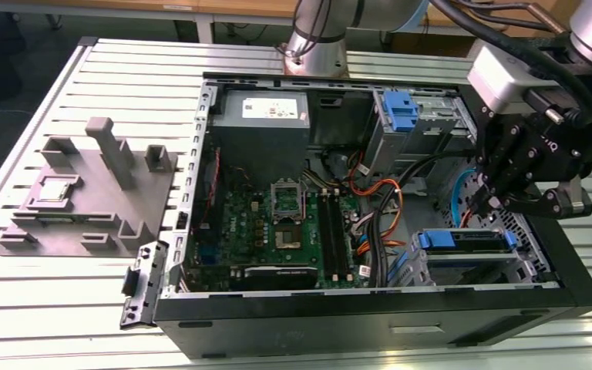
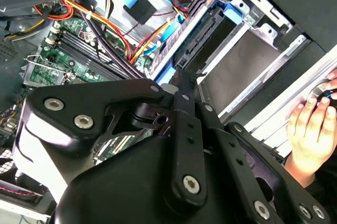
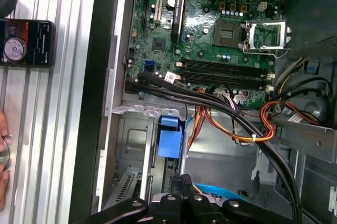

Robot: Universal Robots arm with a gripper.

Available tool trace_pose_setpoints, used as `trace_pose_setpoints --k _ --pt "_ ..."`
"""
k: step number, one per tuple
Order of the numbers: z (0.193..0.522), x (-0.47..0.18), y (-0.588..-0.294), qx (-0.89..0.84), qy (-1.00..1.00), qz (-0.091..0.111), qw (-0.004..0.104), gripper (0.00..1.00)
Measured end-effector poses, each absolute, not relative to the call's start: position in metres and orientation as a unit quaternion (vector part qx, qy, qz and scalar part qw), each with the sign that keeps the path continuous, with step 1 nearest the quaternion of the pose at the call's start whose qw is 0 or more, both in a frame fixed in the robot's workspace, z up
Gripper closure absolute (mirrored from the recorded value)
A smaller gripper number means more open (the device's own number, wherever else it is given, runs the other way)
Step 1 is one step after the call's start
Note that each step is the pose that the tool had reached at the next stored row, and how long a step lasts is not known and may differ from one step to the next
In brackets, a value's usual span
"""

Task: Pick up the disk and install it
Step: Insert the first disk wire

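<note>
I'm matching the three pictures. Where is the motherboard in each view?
Exterior view: the motherboard lies flat on the case floor, toward the exterior view's left of the drive bays.
Second wrist view: motherboard, next to the wire bundle.
First wrist view: motherboard, with its memory slots facing the wires.
Shared landmark: the orange wires along the board's edge.

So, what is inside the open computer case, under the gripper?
Under the gripper sits a drive cage with a blue carrier handle on top, inside the computer case. The motherboard lies beside it. The gripper covers whatever lies directly below.
</note>
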State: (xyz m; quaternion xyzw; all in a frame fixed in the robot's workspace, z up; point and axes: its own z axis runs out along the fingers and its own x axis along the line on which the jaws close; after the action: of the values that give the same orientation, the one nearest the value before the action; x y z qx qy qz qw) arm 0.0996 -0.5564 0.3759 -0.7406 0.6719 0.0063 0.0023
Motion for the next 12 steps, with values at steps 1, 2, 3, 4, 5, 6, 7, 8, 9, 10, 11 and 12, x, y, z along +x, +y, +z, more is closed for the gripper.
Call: trace_pose_setpoints --k 1,2,3,4,5,6,7,8,9,10,11,12 --pt "0.3759 0.1002 -0.5558 -0.741 0.672 0.006 0.002 0.88" --pt "0.3758 0.1006 -0.5552 -0.741 0.672 0.006 0.002 0.88" --pt "0.3758 0.1009 -0.5547 -0.741 0.672 0.006 0.002 0.88" --pt "0.3758 0.1010 -0.5544 -0.741 0.672 0.006 0.002 0.88" --pt "0.3757 0.1011 -0.5544 -0.741 0.672 0.006 0.002 0.88" --pt "0.3757 0.1011 -0.5544 -0.741 0.672 0.006 0.002 0.88" --pt "0.3757 0.1012 -0.5544 -0.741 0.672 0.006 0.002 0.88" --pt "0.3758 0.1012 -0.5543 -0.741 0.672 0.006 0.002 0.88" --pt "0.3758 0.1012 -0.5543 -0.741 0.672 0.006 0.002 0.88" --pt "0.3758 0.1012 -0.5543 -0.741 0.672 0.006 0.002 0.88" --pt "0.3758 0.1012 -0.5543 -0.741 0.672 0.006 0.002 0.88" --pt "0.3757 0.1012 -0.5543 -0.741 0.671 0.006 0.002 0.88"
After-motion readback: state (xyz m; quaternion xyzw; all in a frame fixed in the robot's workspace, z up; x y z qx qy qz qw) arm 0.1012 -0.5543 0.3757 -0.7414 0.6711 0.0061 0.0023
